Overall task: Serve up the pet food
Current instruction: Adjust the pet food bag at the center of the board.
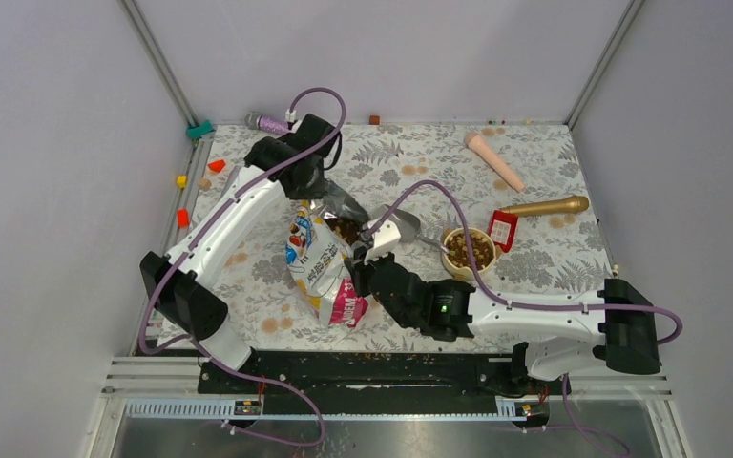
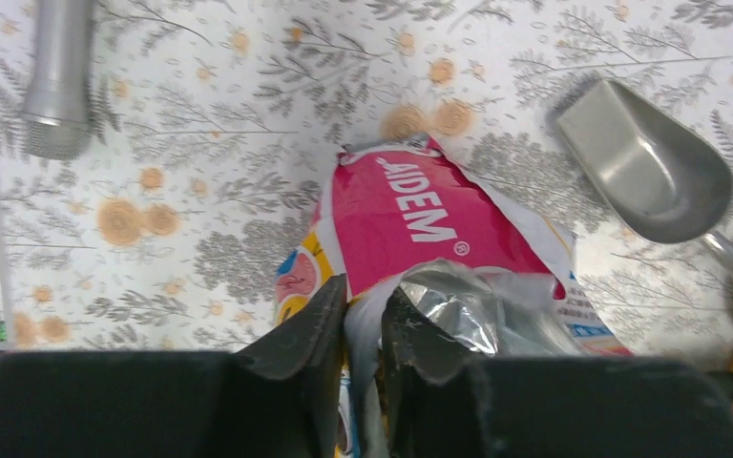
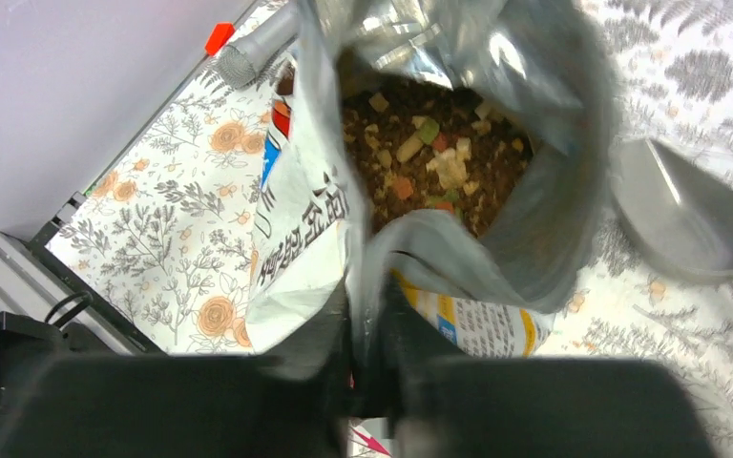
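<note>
Floral counter (image 1: 534, 162), top view: pet food (image 3: 429, 162) fills the open bag (image 1: 320, 272). Both claws are clenched on the bag's rim, left claw (image 2: 363, 324) at 11 o'clock, right claw (image 3: 367, 329) at 5 o'clock. A metal scoop (image 2: 644, 162) lies at 3 o'clock, and beyond it a bowl (image 1: 447, 239) holds more kibble.

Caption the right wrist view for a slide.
Right gripper pinches the rim of the open bag, pet food visible inside, empty scoop lying alongside.
</note>
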Robot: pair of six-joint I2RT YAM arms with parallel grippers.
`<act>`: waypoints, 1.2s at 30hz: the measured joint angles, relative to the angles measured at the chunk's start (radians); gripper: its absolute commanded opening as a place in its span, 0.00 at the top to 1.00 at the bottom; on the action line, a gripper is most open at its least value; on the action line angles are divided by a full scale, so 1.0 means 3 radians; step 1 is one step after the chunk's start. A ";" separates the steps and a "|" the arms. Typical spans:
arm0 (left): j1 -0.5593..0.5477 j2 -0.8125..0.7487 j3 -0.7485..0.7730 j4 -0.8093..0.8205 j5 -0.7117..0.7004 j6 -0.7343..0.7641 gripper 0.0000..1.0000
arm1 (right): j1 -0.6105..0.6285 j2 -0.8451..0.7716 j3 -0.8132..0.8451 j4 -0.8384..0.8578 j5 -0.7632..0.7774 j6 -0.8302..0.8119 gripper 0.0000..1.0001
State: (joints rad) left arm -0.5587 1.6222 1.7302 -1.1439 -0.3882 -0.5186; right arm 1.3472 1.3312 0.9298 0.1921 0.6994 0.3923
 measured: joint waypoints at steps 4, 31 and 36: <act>-0.0005 -0.0031 0.0052 -0.0120 -0.0275 -0.0146 0.94 | 0.0000 -0.0083 -0.0121 0.0055 -0.0025 -0.0004 1.00; -0.1531 -0.2182 -0.1550 0.0019 -0.0340 -0.1851 0.10 | -0.1887 -0.0762 -0.0120 -0.0882 -0.3540 -0.1897 1.00; -0.1551 -0.2248 -0.1305 -0.0014 -0.0456 -0.1475 0.01 | -0.1944 -0.0762 0.0070 -0.1329 -0.3993 -0.2497 1.00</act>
State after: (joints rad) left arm -1.0241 0.9478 1.3388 -1.1481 -0.5251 -0.9611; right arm 0.7639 1.1027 0.9508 -0.2066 -0.4984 -0.3569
